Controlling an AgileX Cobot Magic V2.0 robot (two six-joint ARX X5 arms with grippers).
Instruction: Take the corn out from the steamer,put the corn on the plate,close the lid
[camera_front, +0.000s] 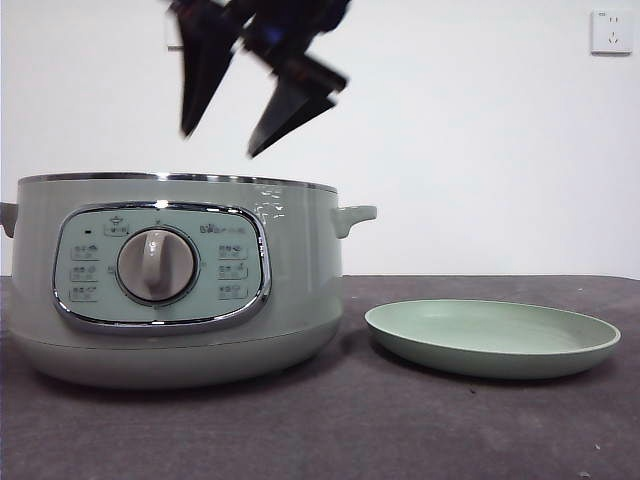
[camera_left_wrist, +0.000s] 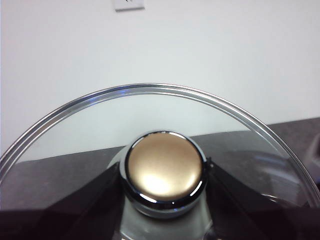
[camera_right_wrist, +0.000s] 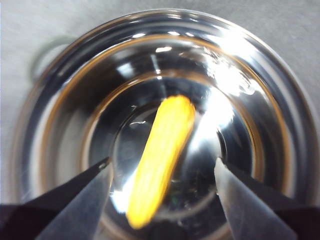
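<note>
The pale green steamer (camera_front: 170, 280) stands uncovered at the left of the table. The yellow corn (camera_right_wrist: 170, 125) lies in its shiny metal bowl (camera_right_wrist: 55, 130); it is hidden in the front view. My right gripper (camera_front: 220, 144) hangs open above the steamer's rim, its jaws spread to either side of the corn in the right wrist view (camera_right_wrist: 161, 164), apart from it. My left gripper (camera_left_wrist: 165, 175) is shut on the knob (camera_left_wrist: 165, 167) of the glass lid (camera_left_wrist: 150, 107) and holds it up, out of the front view. The pale green plate (camera_front: 490, 335) lies to the right of the steamer.
The steamer's side handle (camera_front: 355, 215) sticks out toward the plate. Dark grey table surface (camera_front: 420, 430) runs in front of both. A white wall with a socket (camera_front: 610, 32) stands behind.
</note>
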